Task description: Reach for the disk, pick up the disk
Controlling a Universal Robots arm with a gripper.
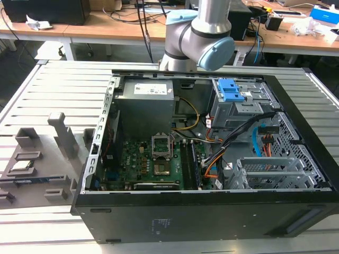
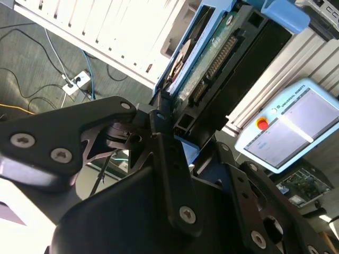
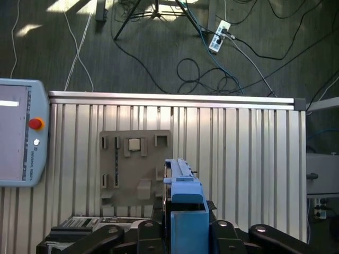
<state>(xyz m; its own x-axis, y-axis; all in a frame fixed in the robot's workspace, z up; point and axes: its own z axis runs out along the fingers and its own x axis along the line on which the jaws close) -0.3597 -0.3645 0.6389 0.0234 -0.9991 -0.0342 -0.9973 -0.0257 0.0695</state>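
Note:
The disk (image 2: pixel 209 58) sits between my gripper's fingers, held up in the air well above the table. In the second wrist view its green circuit-board side and connector row face the camera, with the blue carrier frame along its edges. In the first wrist view the disk (image 3: pixel 183 193) appears edge-on, mostly as its blue frame. My gripper (image 2: pixel 177 129) is shut on the disk's near end, and the black fingers (image 3: pixel 159 230) press against both of its sides. The arm (image 1: pixel 204 32) rises behind the open computer case (image 1: pixel 212 217) in the exterior view.
The case lies open on a slatted aluminium table (image 1: pixel 58 90), with a grey drive cage with blue latches (image 1: pixel 231 91) inside. A grey fixture plate (image 3: pixel 135 161) lies on the slats below me. A teach pendant (image 3: pixel 18 137) rests at the table's edge. Cables (image 3: pixel 222 69) cross the floor.

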